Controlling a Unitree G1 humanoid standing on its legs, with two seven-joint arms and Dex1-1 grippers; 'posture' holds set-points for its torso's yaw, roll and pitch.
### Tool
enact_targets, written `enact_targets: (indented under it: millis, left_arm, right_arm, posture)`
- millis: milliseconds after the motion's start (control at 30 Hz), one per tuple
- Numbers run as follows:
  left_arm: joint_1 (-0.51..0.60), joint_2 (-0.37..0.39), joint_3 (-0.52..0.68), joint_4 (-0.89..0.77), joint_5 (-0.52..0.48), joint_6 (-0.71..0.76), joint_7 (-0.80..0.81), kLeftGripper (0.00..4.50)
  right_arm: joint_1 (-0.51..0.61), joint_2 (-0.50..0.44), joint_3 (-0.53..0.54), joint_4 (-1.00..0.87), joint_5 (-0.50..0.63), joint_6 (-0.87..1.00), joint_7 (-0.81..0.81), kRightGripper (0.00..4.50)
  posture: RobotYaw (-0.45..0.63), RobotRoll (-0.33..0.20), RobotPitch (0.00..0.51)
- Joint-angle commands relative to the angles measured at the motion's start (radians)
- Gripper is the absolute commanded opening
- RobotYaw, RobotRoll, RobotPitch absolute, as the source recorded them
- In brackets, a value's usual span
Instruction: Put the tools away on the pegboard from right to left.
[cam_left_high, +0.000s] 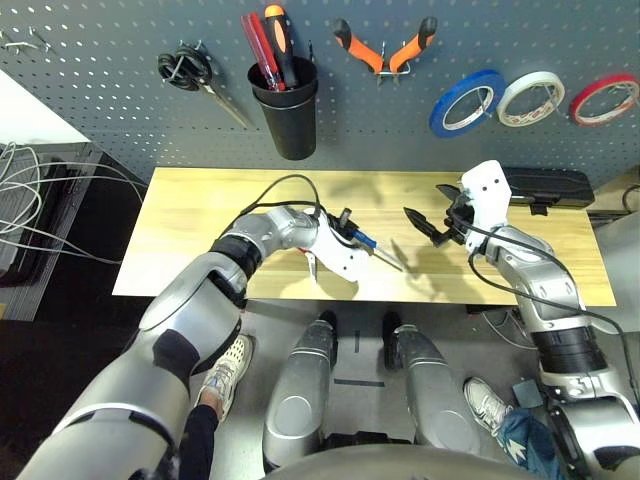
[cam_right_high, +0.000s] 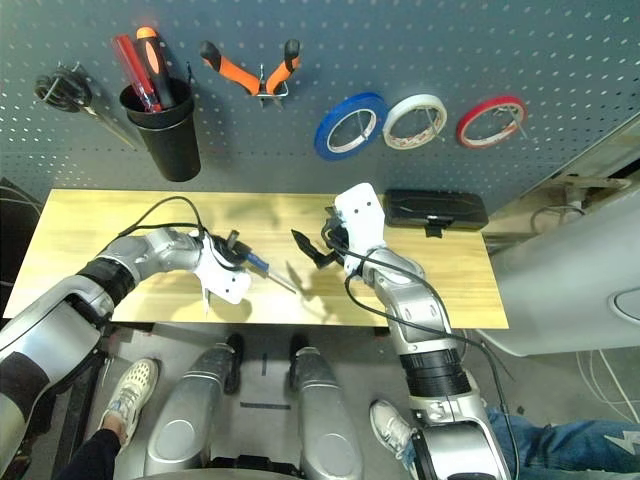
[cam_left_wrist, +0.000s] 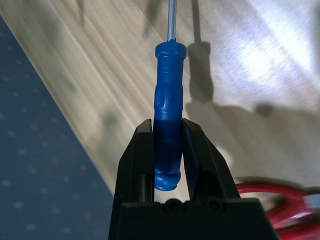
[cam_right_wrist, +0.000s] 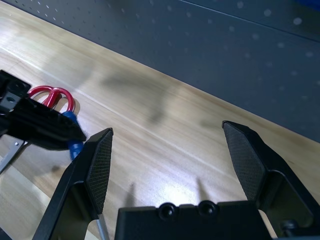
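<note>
My left gripper (cam_left_high: 349, 232) is shut on the small blue-handled screwdriver (cam_left_wrist: 168, 100), holding it just above the middle of the wooden table (cam_left_high: 200, 215) with the shaft pointing right. The red-handled scissors (cam_right_wrist: 51, 98) lie on the table under that gripper. My right gripper (cam_left_high: 428, 224) hovers open a short way to the right, with nothing between its fingers (cam_right_wrist: 99, 165). On the pegboard (cam_left_high: 120, 110) hang the orange-and-black pliers (cam_left_high: 385, 48) and the blue tape ring (cam_left_high: 467, 102).
Black-handled scissors (cam_left_high: 187, 68) hang at the pegboard's left. A black cup (cam_left_high: 287, 108) holds red and orange-handled tools. White (cam_left_high: 530, 97) and red (cam_left_high: 603, 98) tape rings hang at the right. A black box (cam_left_high: 545, 187) lies at the table's back right. A person's shoe (cam_left_high: 228, 368) shows below the table.
</note>
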Motion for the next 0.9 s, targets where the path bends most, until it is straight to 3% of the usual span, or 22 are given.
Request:
enact_targets:
  millis: [33,267,500,867,900]
  left_arm:
    - [-0.016,-0.032,-0.061,0.063,0.079,0.021,0.098,0.71]
    - [-0.047,-0.082,-0.116,0.133,0.148,0.080,0.187,0.71]
    - [-0.054,-0.086,-0.113,0.169,0.148,0.123,0.221,0.71]
    - [-0.043,-0.084,-0.038,0.171,0.072,0.144,0.218,4.40]
    - [-0.042,-0.084,-0.020,0.170,0.053,0.143,0.202,4.45]
  right_arm:
    - [0.031,0.001,0.003,-0.028,-0.002,0.022,-0.006,4.50]
    - [0.050,0.005,0.003,-0.059,0.000,0.043,-0.016,4.50]
    - [0.050,0.005,0.003,-0.061,-0.001,0.051,-0.020,4.50]
    - [0.031,0.006,0.008,-0.039,-0.002,0.045,-0.015,4.50]
    - [0.026,0.006,0.008,-0.033,-0.003,0.043,-0.014,4.50]
  posture:
    - [0.06,0.000,0.332]
    - [0.05,0.000,0.340]
    - [0.05,0.000,0.341]
    - [0.06,0.000,0.336]
    - [0.07,0.000,0.332]
